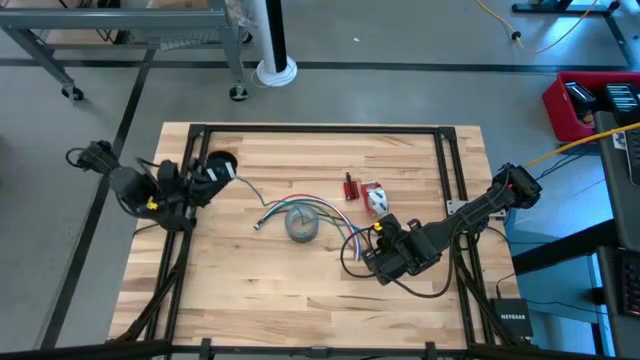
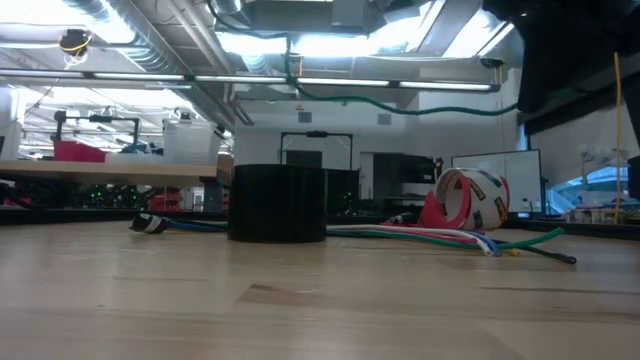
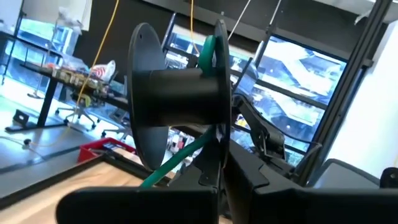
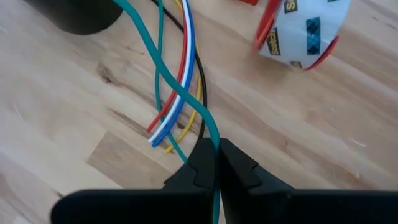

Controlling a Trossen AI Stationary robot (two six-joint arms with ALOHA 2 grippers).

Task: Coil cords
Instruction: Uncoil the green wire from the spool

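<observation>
A black spool [image 1: 221,163] with two round flanges is up at the table's far left, with my left gripper [image 3: 221,158] shut on it. A green cord [image 3: 180,158] runs from the spool [image 3: 180,93] across the table to my right gripper [image 4: 216,155], which is shut on it. Beside the green cord [image 4: 163,71], red, white, blue, yellow and black cords [image 4: 183,74] lie loose on the wood, past a grey tape roll [image 1: 302,224]. In the high view my right gripper [image 1: 373,240] points steeply down at the table's right middle. My left gripper pinches the rim of one spool flange [image 3: 219,140] between its two fingers, coming at it about level from the table's left. The spool is clear of the table, its axis lying crosswise to the fingers. My right gripper pinches the green cord [image 4: 214,142] between its two fingers, slanting down from the table's right. The fingers lie along the cord. Ahead of the fingers the cord hangs above the wood, crossing over the other cords.
A red and white tape dispenser [image 4: 305,31] and a red clip [image 1: 350,187] lie just beyond the cords. A black frame [image 1: 320,130] runs around the table top. The near half of the wood [image 1: 280,300] is bare.
</observation>
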